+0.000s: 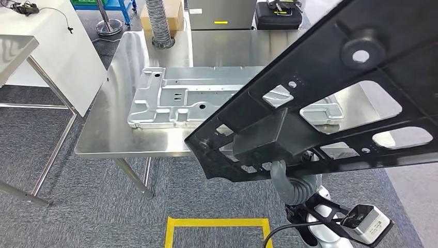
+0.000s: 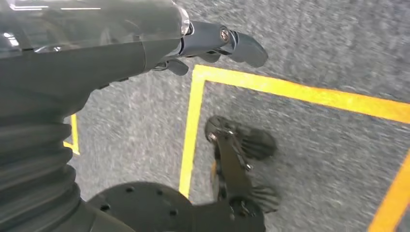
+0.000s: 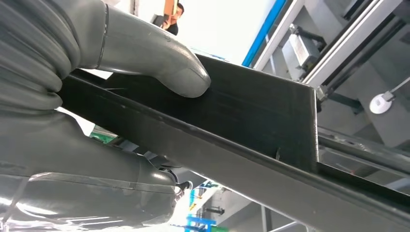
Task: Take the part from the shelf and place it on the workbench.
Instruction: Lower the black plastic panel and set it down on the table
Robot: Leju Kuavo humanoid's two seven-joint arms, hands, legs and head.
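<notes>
Grey carpet covers the floor, with yellow tape lines [image 1: 217, 223] marked on it, and a steel workbench [image 1: 103, 134] stands ahead. A silver stamped metal panel [image 1: 181, 98] lies flat on the workbench. The black part [image 1: 330, 98] is held in the air above the near edge of the workbench, its long axis running from lower left up to upper right. The right hand [image 3: 96, 96] grasps its lower edge, the thumb [image 3: 159, 63] pressing on the flat black face. The left hand [image 2: 212, 43] hangs over the carpet, holding nothing, with its fingers loosely extended.
</notes>
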